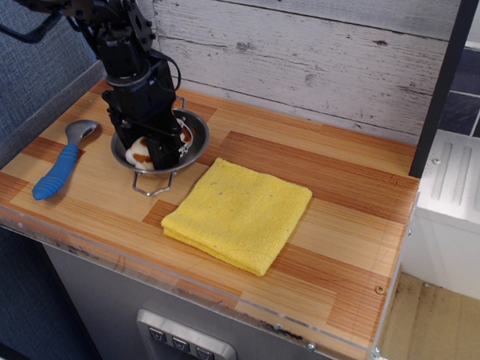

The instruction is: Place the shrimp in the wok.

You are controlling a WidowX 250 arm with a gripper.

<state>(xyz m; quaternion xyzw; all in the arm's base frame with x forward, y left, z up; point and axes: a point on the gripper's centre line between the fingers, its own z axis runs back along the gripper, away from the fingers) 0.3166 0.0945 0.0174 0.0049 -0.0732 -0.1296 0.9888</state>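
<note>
The wok [201,146] is a shiny steel bowl with wire loop handles, standing at the back left of the wooden counter. My gripper [164,154] is lowered into the wok, with its black body hiding most of the bowl's inside. It is shut on the shrimp [141,155], a white soft toy with orange-brown patches. The shrimp sticks out on both sides of the fingers, down at the bottom of the bowl.
A metal spoon with a blue handle [55,174] lies left of the wok. A folded yellow cloth [237,213] lies to the right front of it. A plank wall runs behind the counter, and a clear lip edges its front.
</note>
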